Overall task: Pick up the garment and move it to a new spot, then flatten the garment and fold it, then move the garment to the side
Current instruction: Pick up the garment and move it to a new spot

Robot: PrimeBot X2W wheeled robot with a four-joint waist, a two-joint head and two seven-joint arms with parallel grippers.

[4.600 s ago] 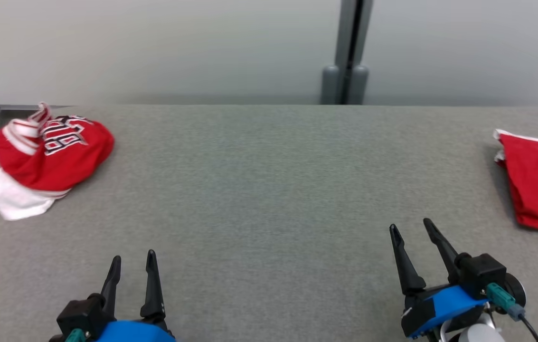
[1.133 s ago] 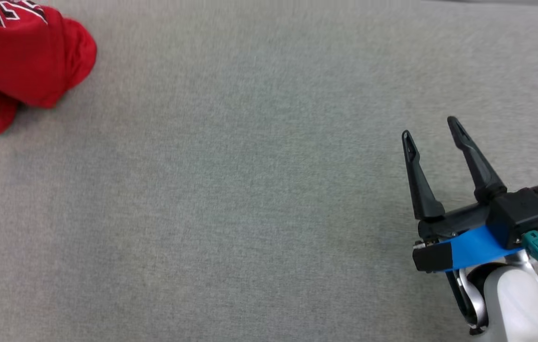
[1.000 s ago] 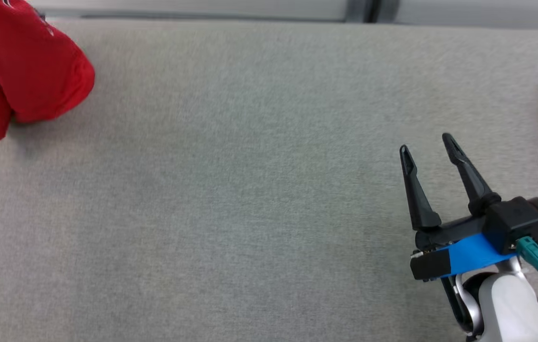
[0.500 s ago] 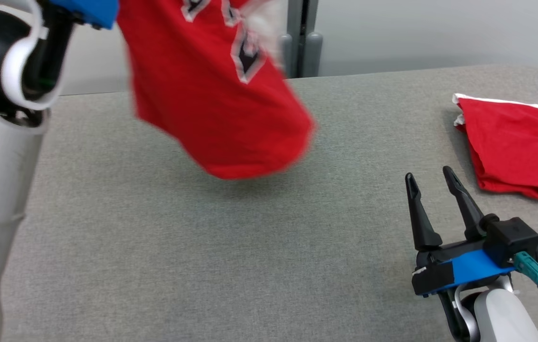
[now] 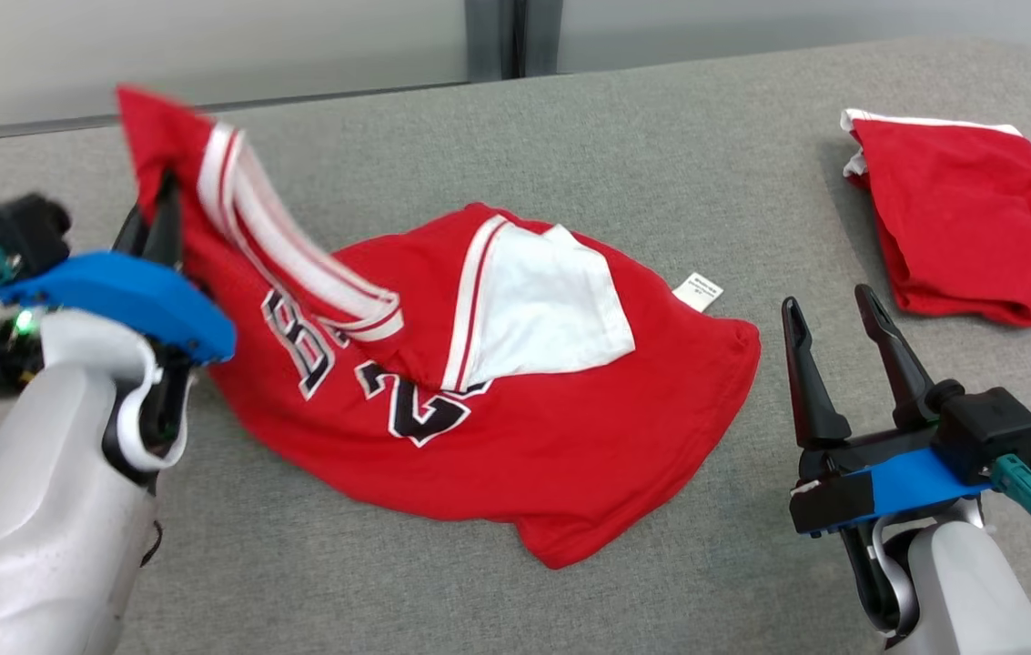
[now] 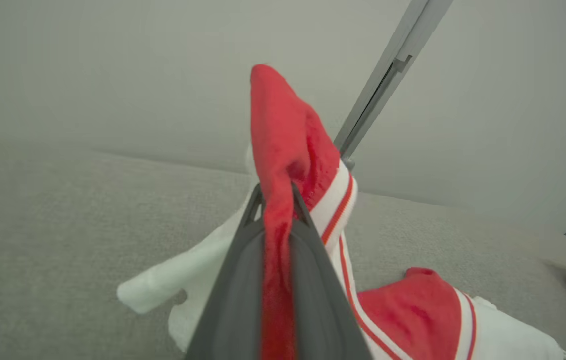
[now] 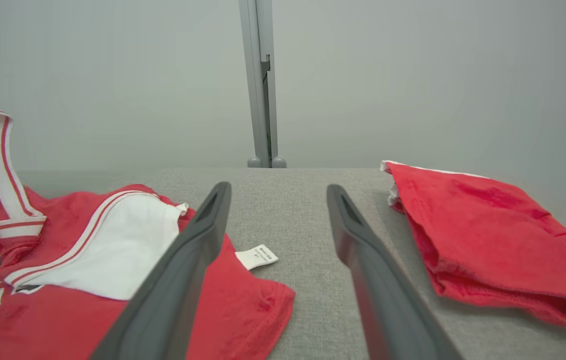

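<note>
The garment [image 5: 515, 437], a red jersey with white trim and black-and-white lettering, lies crumpled across the middle of the grey table [image 5: 733, 136]. Its white lining shows at the neck. My left gripper [image 5: 165, 196] is shut on one striped shoulder of it and holds that part up above the table at the left. In the left wrist view the red cloth [image 6: 283, 125] is pinched between the two fingers [image 6: 243, 260] and sticks up past their tips. My right gripper [image 5: 826, 300] stands open just right of the jersey's hem. It touches nothing, and its tips [image 7: 279, 189] frame bare table beside the jersey [image 7: 253, 300].
A second red garment [image 5: 970, 218], folded, lies at the table's far right, also seen close on the right of the right wrist view [image 7: 487, 230]. A white label [image 5: 697, 291] sticks out of the jersey's edge. A grey post [image 5: 515, 36] stands behind the table.
Half a second ago the jersey hung in the air from my raised left gripper. Now it is spread on the middle of the table, with the left gripper lower and still gripping. The camera has shifted too.
</note>
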